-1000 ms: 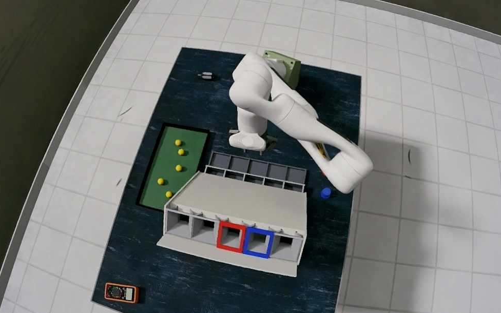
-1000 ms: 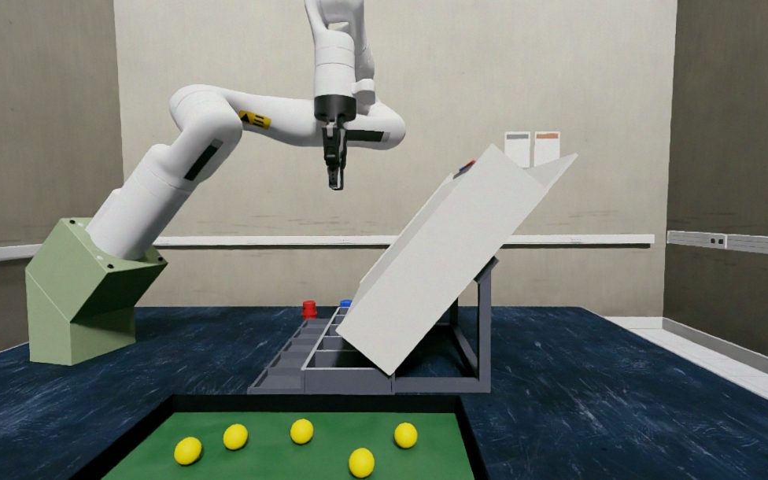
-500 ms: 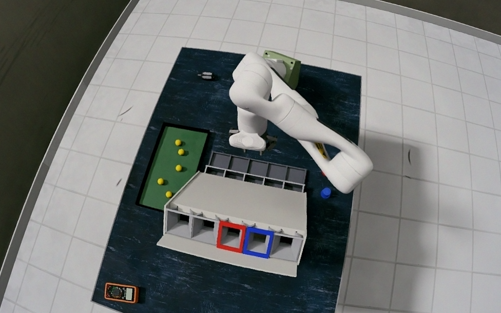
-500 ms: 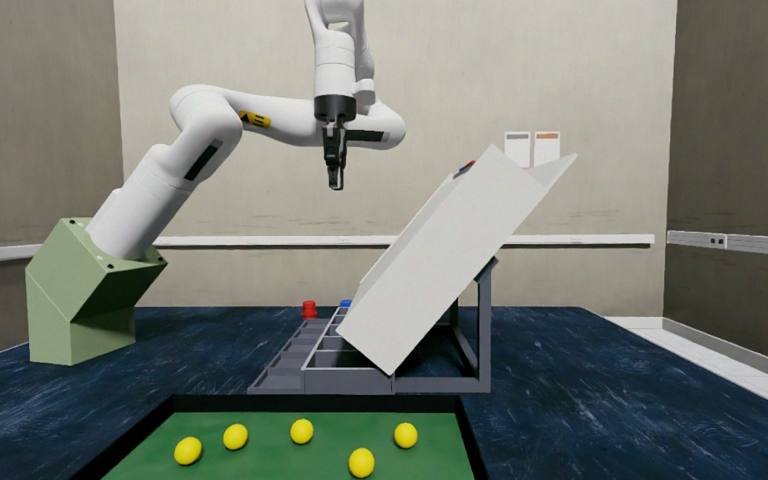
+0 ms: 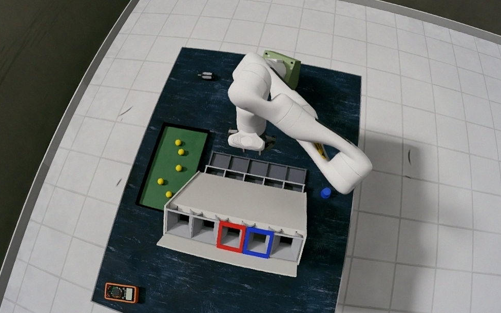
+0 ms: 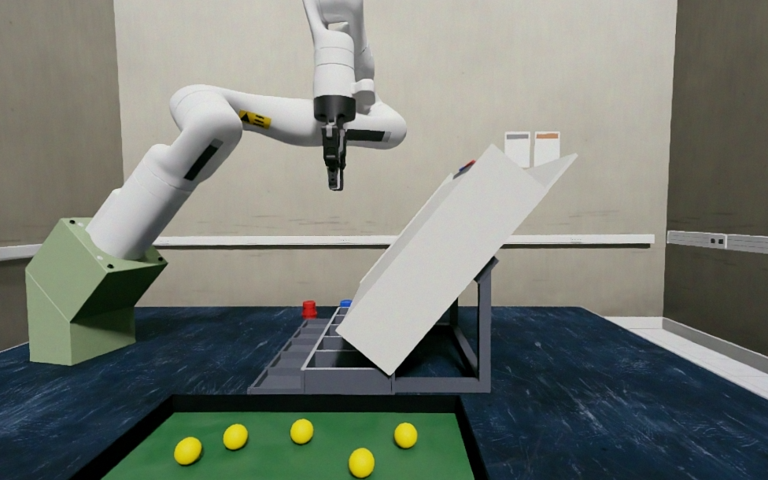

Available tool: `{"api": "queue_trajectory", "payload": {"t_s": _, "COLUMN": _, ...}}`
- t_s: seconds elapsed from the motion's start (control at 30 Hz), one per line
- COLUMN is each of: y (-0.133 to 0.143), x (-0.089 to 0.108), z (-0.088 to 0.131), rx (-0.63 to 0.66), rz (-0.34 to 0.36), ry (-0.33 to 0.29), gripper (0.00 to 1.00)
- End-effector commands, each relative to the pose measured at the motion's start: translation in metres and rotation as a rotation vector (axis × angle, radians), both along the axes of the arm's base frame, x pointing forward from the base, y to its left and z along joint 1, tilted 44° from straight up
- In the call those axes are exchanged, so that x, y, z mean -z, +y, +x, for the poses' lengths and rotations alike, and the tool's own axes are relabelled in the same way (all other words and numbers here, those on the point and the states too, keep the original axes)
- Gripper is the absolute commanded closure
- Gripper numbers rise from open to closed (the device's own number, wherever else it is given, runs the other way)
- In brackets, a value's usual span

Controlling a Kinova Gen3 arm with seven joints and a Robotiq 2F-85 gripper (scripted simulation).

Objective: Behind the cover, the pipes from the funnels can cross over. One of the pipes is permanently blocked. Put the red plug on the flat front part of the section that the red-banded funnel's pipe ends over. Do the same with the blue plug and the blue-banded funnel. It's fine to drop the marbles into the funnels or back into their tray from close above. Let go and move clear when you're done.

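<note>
Hanging high above the grey sectioned tray (image 6: 315,352), the black claw (image 6: 334,186) stands part-spread, grasping nothing; five yellow marbles (image 6: 301,430) lie in the green tray (image 6: 148,459).

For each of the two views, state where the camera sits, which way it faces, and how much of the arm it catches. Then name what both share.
Top: high overhead, tilted down, funnel side nearest; whole arm shows from green base to gripper.
Exterior: low at the marble tray's end, facing level along the section row; arm, base and gripper, hanging empty and half open.
Shared: cover, five marbles, blue plug.
</note>
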State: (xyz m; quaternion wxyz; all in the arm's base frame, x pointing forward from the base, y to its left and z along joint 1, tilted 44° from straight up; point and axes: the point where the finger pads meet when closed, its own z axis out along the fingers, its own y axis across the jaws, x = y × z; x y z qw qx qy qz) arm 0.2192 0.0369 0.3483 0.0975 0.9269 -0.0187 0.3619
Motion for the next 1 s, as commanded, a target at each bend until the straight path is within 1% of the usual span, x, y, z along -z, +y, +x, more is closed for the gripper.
{"api": "queue_trajectory", "payload": {"t_s": 0.0, "y": -0.063, "x": 0.028, "z": 0.011, "rx": -0.003, "rz": -0.001, "ry": 0.003, "gripper": 0.50}}
{"api": "queue_trajectory", "payload": {"t_s": 0.07, "y": -0.076, "x": 0.033, "z": 0.013, "rx": -0.003, "rz": -0.001, "ry": 0.003, "gripper": 0.50}}
{"api": "queue_trajectory", "payload": {"t_s": 0.2, "y": -0.117, "x": 0.052, "z": 0.020, "rx": -0.003, "rz": -0.001, "ry": 0.003, "gripper": 0.50}}
{"api": "queue_trajectory", "payload": {"t_s": 0.27, "y": -0.132, "x": 0.059, "z": 0.023, "rx": -0.003, "rz": -0.001, "ry": 0.003, "gripper": 0.50}}
{"api": "queue_trajectory", "payload": {"t_s": 0.47, "y": -0.132, "x": 0.059, "z": 0.023, "rx": -0.003, "rz": -0.001, "ry": 0.003, "gripper": 0.50}}
{"api": "queue_trajectory", "payload": {"t_s": 0.5, "y": -0.181, "x": 0.080, "z": 0.032, "rx": -0.005, "rz": -0.002, "ry": 0.002, "gripper": 0.50}}
{"api": "queue_trajectory", "payload": {"t_s": 0.6, "y": -0.190, "x": 0.084, "z": 0.034, "rx": -0.005, "rz": -0.002, "ry": 0.002, "gripper": 0.50}}
{"api": "queue_trajectory", "payload": {"t_s": 0.97, "y": -0.190, "x": 0.084, "z": 0.034, "rx": -0.005, "rz": -0.002, "ry": 0.002, "gripper": 0.50}}
